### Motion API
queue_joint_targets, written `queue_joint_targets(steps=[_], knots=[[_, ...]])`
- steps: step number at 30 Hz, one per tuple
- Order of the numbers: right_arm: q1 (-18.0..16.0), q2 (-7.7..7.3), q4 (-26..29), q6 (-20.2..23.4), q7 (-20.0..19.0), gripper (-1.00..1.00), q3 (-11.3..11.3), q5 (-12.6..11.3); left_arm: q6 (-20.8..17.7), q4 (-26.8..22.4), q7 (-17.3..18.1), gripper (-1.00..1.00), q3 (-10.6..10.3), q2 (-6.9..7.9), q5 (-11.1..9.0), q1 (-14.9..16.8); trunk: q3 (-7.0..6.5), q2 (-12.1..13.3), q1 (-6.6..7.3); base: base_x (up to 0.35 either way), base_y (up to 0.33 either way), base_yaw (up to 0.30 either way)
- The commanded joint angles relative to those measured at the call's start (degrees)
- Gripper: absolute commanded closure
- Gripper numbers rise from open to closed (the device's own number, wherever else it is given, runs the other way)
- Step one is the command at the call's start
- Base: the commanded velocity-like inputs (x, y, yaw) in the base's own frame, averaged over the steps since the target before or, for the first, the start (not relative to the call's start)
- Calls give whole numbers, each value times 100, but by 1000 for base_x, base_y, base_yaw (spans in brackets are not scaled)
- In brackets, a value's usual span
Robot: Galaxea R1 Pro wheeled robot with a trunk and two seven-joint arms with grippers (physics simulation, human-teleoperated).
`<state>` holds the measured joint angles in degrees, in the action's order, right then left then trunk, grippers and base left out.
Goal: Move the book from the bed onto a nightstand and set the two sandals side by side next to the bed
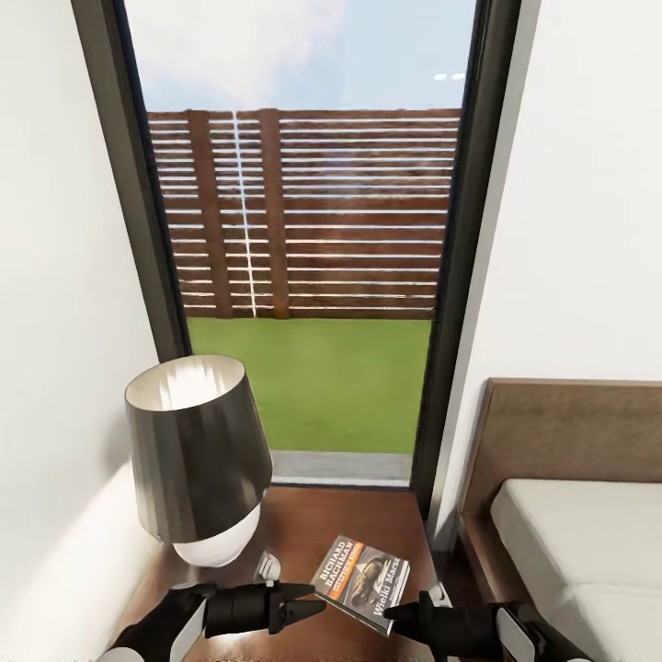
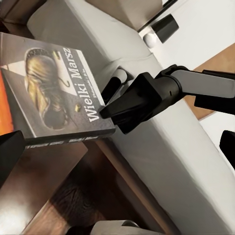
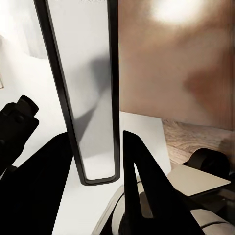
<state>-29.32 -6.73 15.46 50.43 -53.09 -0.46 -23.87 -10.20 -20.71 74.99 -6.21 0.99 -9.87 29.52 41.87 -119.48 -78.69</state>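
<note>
Your right gripper (image 1: 397, 613) holds the book by its edge above the nightstand (image 1: 368, 519), its spread unclear; left gripper (image 1: 313, 602) also unclear; cover reads "Richard Bachman", "Wielki Marsz".

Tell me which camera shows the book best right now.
The left wrist view: the book is large there, cover lettering readable, right hand at its edge. The head view shows it small, held above the nightstand. The right wrist view gives its edge.
</note>
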Motion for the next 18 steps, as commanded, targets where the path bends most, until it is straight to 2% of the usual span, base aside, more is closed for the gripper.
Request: queue_joint_targets(steps=[1,18], knots=[[-3,0,1,26,-17,100,-7,-4,-61,-3,7,-100,-47,7,-58,4,24,-44,-22,0,0,0],[-3,0,3,24,-17,100,-7,-4,-58,-3,6,-100,-47,7,-58,3,330,-726,-395,0,0,0]])
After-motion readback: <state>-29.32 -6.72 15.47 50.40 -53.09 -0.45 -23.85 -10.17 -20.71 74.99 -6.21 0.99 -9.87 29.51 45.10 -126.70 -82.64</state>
